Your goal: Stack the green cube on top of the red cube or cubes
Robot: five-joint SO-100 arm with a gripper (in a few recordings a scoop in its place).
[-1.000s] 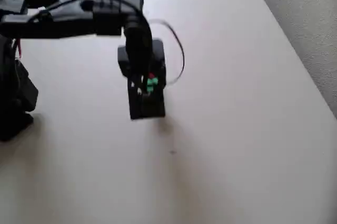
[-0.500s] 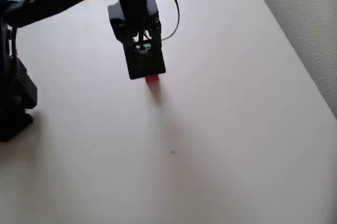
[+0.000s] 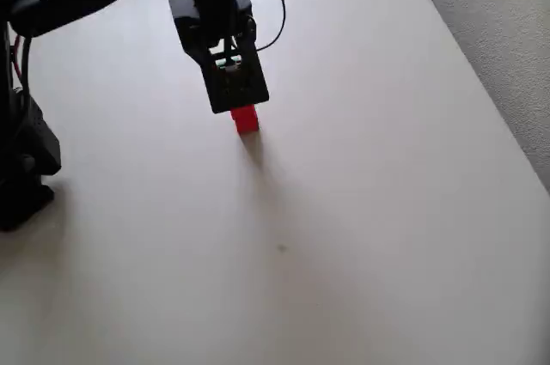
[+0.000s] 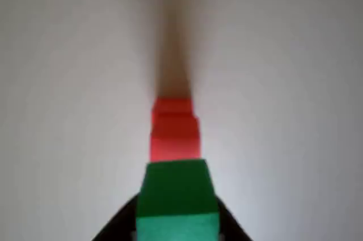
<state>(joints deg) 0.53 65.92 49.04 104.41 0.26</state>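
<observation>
So the green cube (image 4: 177,198) is pinched between the gripper (image 4: 177,227) fingers, held just above the two stacked red cubes (image 4: 174,130) on the table (image 3: 387,210). Nothing readable is printed on any of them.

The green cube (image 4: 177,198) was a plain matte block filling the bottom centre of the wrist view, its top face darker than its lighter front face. Directly beyond it stood the 2 red cubes (image 4: 174,130), plain and matte, stacked 1 on the other, the upper set slightly askew of the lower. In the overhead view the red cubes (image 3: 245,118) showed as 1 small red block.
</observation>
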